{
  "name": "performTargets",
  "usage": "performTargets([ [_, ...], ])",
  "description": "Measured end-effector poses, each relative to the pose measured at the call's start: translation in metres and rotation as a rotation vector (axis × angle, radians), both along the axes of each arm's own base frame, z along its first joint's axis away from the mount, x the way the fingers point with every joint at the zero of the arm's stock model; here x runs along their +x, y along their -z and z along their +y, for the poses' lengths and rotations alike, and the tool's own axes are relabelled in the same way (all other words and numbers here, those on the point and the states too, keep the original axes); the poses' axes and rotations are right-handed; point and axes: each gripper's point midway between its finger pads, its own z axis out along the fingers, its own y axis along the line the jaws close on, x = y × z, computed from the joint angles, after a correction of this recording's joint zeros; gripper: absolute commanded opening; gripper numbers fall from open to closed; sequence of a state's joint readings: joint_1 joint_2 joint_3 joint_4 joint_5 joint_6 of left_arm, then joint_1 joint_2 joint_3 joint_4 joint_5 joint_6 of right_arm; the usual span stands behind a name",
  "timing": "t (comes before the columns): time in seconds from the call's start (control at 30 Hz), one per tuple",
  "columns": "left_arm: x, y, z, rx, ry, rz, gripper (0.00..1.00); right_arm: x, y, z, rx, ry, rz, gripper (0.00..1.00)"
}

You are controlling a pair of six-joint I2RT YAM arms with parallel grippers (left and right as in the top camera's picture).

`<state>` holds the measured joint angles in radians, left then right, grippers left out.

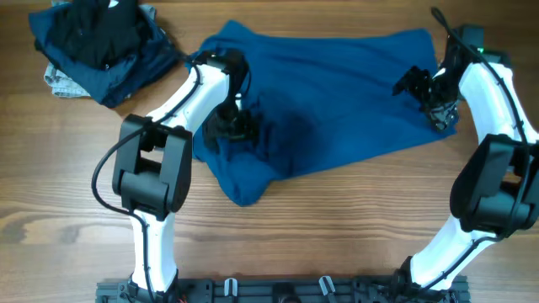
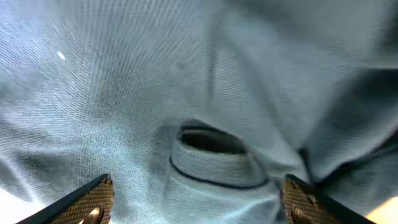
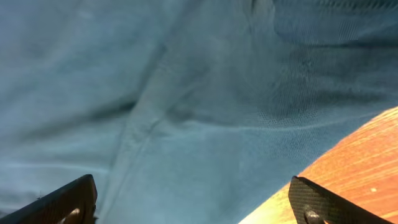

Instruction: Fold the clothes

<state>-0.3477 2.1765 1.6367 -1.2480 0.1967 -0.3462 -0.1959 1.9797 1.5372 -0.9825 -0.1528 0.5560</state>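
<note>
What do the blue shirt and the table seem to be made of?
Blue shirt: soft woven cloth, perhaps cotton, matte; the wrist views show a fine weave, and it lies wrinkled. Table: wood or wood-look laminate, smooth; brown grain streaks run across it, but which of the two cannot be told.

1. No text, label, brand or number can be read on the blue shirt (image 1: 337, 93).
2. Nothing legible shows on the heap of dark clothes (image 1: 101, 46).
3. The counter (image 1: 337, 227) bears no readable sign.
</note>
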Motion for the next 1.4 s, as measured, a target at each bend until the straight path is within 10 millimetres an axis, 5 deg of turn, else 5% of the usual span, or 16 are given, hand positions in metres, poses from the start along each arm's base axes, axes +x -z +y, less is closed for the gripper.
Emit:
performTargets([
  [0.2, -0.014, 0.013, -0.014, -0.106, 0.011, 0.044, 0.74, -0.005, 0.01, 0.001, 0.002, 0.0, 0.012, 1.0],
  [0.43, -0.02, 0.014, -0.025, -0.191, 0.029, 0.062, 0.36, -0.003, 0.01, 0.001, 0.0, 0.0, 0.002, 1.0],
  [0.63, -0.021, 0.015, -0.026, -0.2, 0.034, 0.065, 0.31, 0.01, 0.008, -0.002, -0.01, 0.0, -0.052, 0.99],
  [0.7, -0.021, 0.015, -0.025, -0.199, 0.034, 0.066, 0.06, 0.017, 0.006, -0.004, -0.016, 0.0, -0.08, 0.99],
  [0.73, -0.021, 0.015, -0.025, -0.198, 0.036, 0.066, 0.04, 0.02, 0.006, -0.004, -0.019, 0.0, -0.091, 0.99],
  [1.0, -0.016, 0.015, -0.013, -0.191, -0.01, 0.066, 0.04, 0.037, 0.0, -0.025, -0.038, 0.056, -0.174, 0.89],
  [1.2, -0.014, 0.015, -0.011, -0.191, -0.016, 0.066, 0.04, 0.036, 0.0, -0.027, -0.015, 0.163, -0.162, 0.74],
  [1.4, -0.015, 0.015, -0.011, -0.191, -0.016, 0.066, 0.04, 0.026, 0.004, -0.029, -0.015, 0.228, -0.109, 0.73],
])
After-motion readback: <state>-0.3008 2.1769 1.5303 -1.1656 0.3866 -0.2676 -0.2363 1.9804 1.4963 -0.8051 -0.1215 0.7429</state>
